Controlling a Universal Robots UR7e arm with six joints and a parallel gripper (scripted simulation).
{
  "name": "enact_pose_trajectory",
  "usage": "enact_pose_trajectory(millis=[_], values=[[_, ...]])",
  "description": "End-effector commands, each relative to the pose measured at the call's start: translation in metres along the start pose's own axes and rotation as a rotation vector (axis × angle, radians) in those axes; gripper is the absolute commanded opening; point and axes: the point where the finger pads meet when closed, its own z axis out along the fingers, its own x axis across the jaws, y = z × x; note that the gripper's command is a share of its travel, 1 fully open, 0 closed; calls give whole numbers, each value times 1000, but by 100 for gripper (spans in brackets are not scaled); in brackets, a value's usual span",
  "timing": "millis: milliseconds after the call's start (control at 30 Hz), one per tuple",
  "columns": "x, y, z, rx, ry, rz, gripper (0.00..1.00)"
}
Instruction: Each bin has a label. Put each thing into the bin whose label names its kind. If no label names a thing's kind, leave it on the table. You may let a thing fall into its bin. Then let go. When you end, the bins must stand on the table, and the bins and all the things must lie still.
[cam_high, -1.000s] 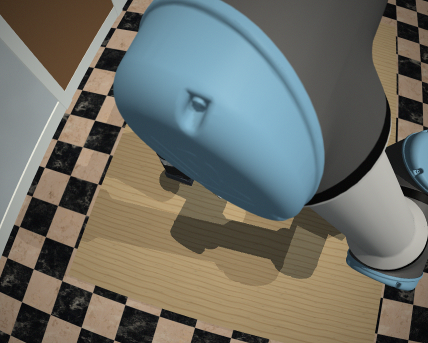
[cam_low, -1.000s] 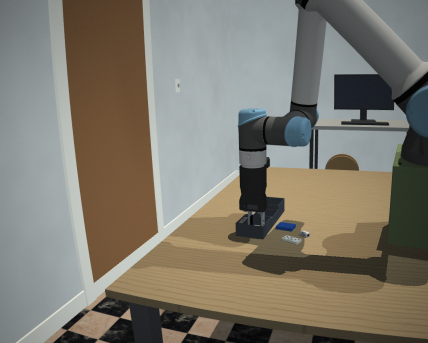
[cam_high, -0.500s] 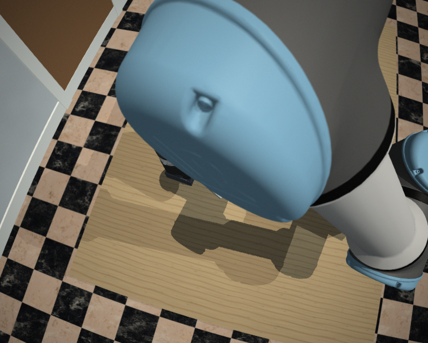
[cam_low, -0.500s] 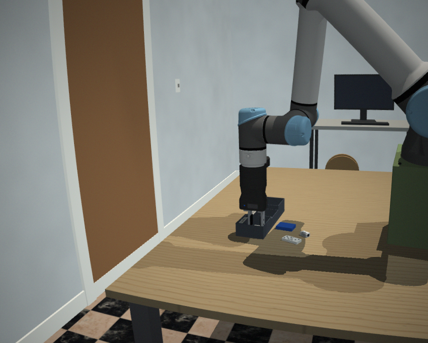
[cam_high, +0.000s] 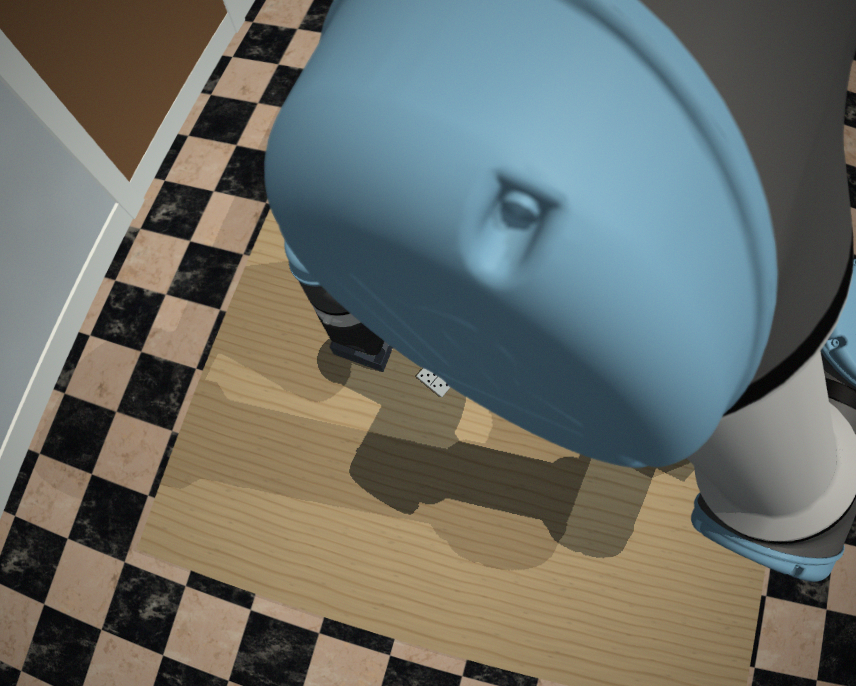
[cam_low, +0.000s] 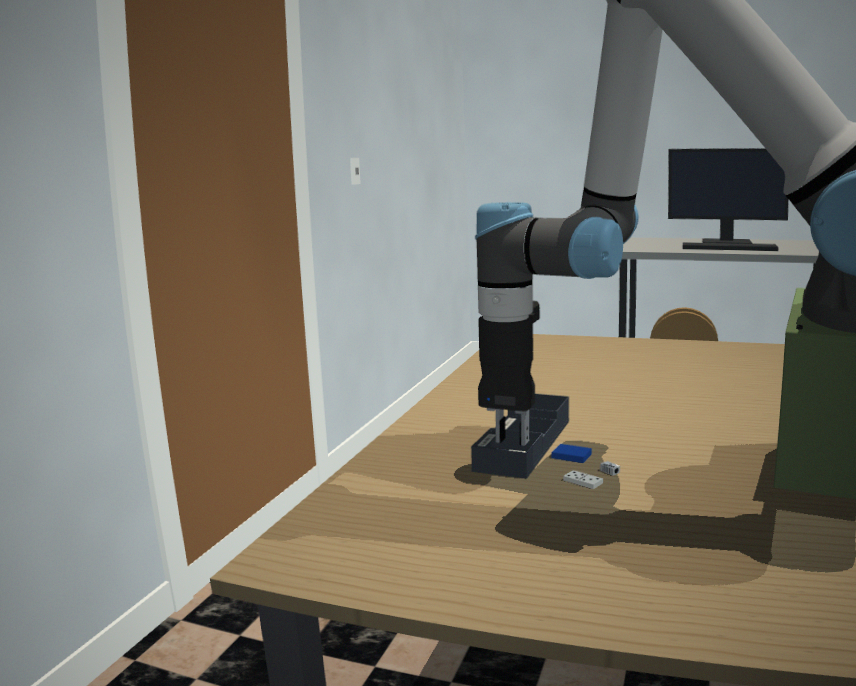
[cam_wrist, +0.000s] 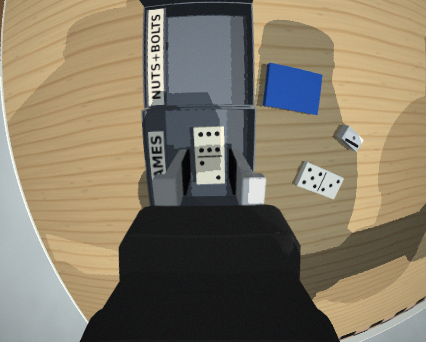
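My gripper (cam_low: 512, 433) (cam_wrist: 209, 163) is open, low over the GAMES bin (cam_low: 500, 461) (cam_wrist: 176, 121), one finger on each side of a domino (cam_wrist: 209, 154) with gaps between. This domino lies in that bin. The NUTS+BOLTS bin (cam_wrist: 205, 52) adjoins it and shows nothing inside. On the table to the bins' right in the wrist view lie a flat blue block (cam_low: 571, 453) (cam_wrist: 293, 89), a small whitish block with dark marks (cam_low: 609, 468) (cam_wrist: 349, 138) and a second domino (cam_high: 433, 381) (cam_low: 583, 479) (cam_wrist: 320, 180). The arm hides much in the top view.
The dark bins stand joined in a row on the wooden table (cam_high: 321, 571) (cam_low: 400, 564). More of the row is cut off at the top of the wrist view. The green robot pedestal (cam_low: 818, 421) stands at the right in the exterior view.
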Motion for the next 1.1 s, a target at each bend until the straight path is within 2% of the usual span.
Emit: enact_pose_trajectory(millis=[0, 133, 300, 667, 700, 1000, 1067], values=[[0, 0, -6, 0, -1, 0, 65], [0, 0, -10, 0, -1, 0, 65], [0, 0, -32, 0, -1, 0, 65], [0, 0, -32, 0, -1, 0, 65], [8, 2, -32, 0, -1, -50, 79], [81, 21, -32, 2, 4, -344, 79], [81, 21, -32, 2, 4, -344, 79]])
